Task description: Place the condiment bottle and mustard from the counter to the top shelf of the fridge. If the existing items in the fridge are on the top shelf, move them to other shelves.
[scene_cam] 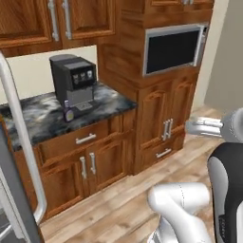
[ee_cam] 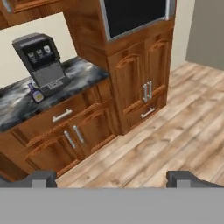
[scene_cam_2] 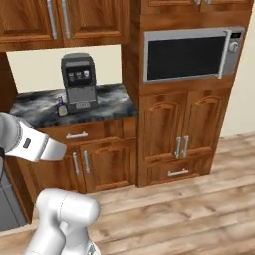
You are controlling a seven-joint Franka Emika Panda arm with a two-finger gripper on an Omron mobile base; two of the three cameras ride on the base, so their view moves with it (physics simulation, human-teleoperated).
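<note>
Above the pale wood plank floor, the gripper hangs with its jaws spread wide and nothing between them; its two dark fingertips stand far apart at the bottom of the hand view. Beyond the floor runs a row of brown wooden cabinets under the counter, a dark grey and white marbled worktop. One black coffee machine stands on that counter against the cream wall. The condiment bottle, a single small dark bottle with a yellow-orange label, stands upright on the stone just beside the coffee machine, at its front left corner in both base views. To the right of the coffee machine rises a tall wooden unit holding one silver microwave. More wooden cupboards hang above the coffee machine. A curved pale grey handle on the fridge door crosses the left edge of the left base view.
</note>
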